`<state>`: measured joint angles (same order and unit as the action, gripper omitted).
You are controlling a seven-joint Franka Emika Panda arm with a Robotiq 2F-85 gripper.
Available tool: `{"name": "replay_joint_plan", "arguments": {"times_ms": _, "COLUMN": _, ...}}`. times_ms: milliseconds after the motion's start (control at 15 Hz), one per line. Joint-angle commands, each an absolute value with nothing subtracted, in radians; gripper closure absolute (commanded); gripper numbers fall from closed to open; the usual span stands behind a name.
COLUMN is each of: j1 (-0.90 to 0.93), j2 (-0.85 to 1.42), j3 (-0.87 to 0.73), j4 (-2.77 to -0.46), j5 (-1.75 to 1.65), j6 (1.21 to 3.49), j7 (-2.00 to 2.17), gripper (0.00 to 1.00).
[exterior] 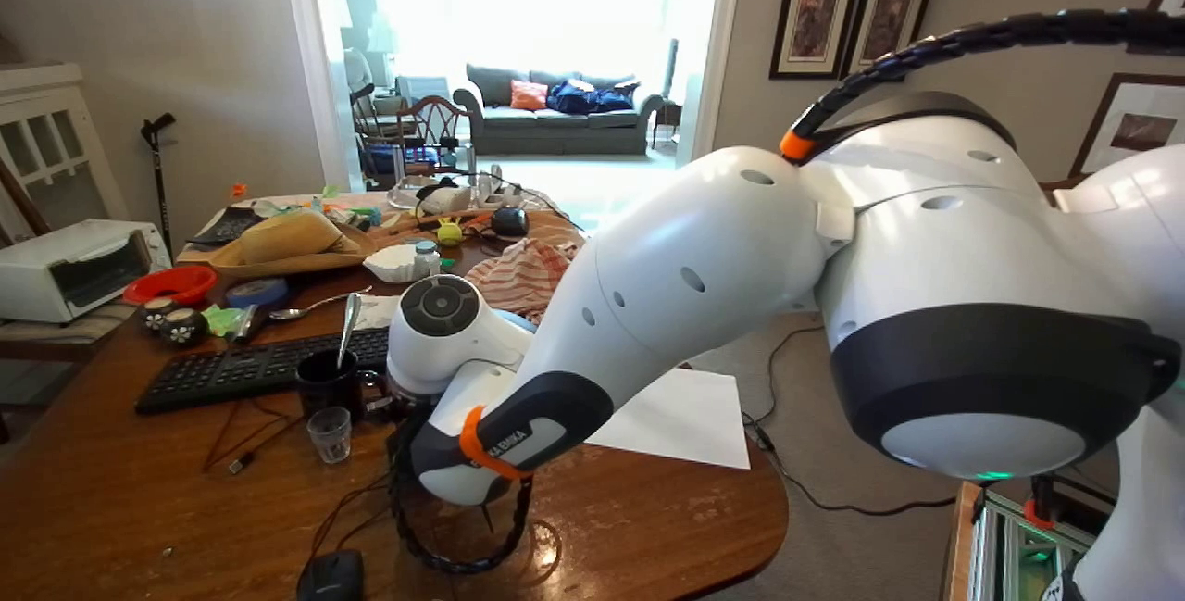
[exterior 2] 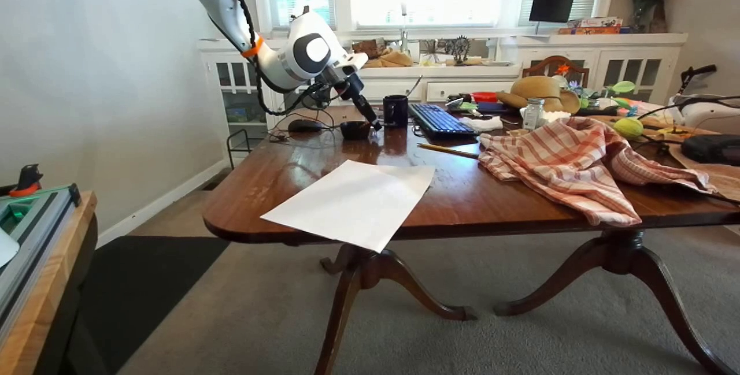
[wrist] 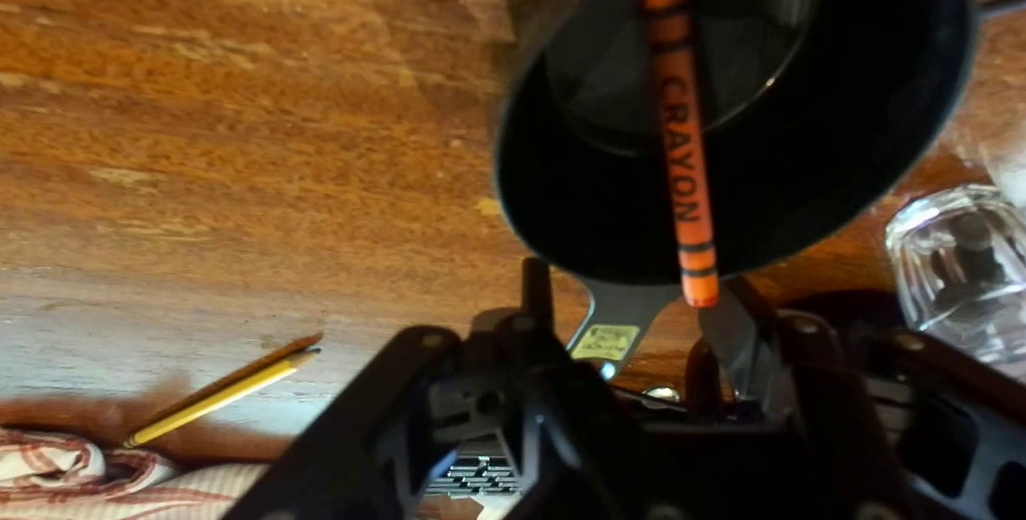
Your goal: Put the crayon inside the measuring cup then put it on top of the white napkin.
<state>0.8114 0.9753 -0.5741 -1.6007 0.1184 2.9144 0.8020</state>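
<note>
The black measuring cup (wrist: 769, 183) fills the upper right of the wrist view. It also shows as a small dark bowl in an exterior view (exterior 2: 354, 130). An orange crayon (wrist: 680, 131) lies in the cup, its blunt end leaning over the rim at the handle side. My gripper (wrist: 637, 308) is open, with one finger on each side of the short, labelled handle and gaps on both sides. In an exterior view the gripper (exterior 2: 374, 123) is low over the table beside the cup. The white napkin (exterior 2: 352, 201) lies flat at the table edge, apart from the cup.
A dark mug (exterior: 324, 393) with a spoon and a clear glass (wrist: 962, 272) stand close to the gripper. A keyboard (exterior 2: 442, 122), a mouse (exterior 2: 304, 126), cables, a yellow pencil (wrist: 224, 397) and a red-and-white cloth (exterior 2: 569, 158) lie around.
</note>
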Motion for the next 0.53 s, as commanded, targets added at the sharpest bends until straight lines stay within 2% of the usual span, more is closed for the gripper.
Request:
{"name": "replay_joint_plan", "arguments": {"times_ms": 0, "j1": 0.791, "j2": 0.975, "j3": -0.554, "j4": -1.581, "j5": 0.081, "j6": 2.884, "j7": 0.832, "gripper": 0.44}}
{"name": "replay_joint_plan", "arguments": {"times_ms": 133, "j1": 0.788, "j2": 0.974, "j3": -0.552, "j4": -1.581, "j5": 0.076, "j6": 2.884, "j7": 0.832, "gripper": 0.69}}
{"name": "replay_joint_plan", "arguments": {"times_ms": 200, "j1": 0.787, "j2": 0.973, "j3": -0.550, "j4": -1.581, "j5": 0.074, "j6": 2.884, "j7": 0.831, "gripper": 0.73}}
{"name": "replay_joint_plan", "arguments": {"times_ms": 400, "j1": 0.782, "j2": 0.972, "j3": -0.545, "j4": -1.581, "j5": 0.069, "j6": 2.885, "j7": 0.830, "gripper": 0.97}}
{"name": "replay_joint_plan", "arguments": {"times_ms": 467, "j1": 0.781, "j2": 0.971, "j3": -0.544, "j4": -1.581, "j5": 0.067, "j6": 2.885, "j7": 0.830, "gripper": 0.96}}
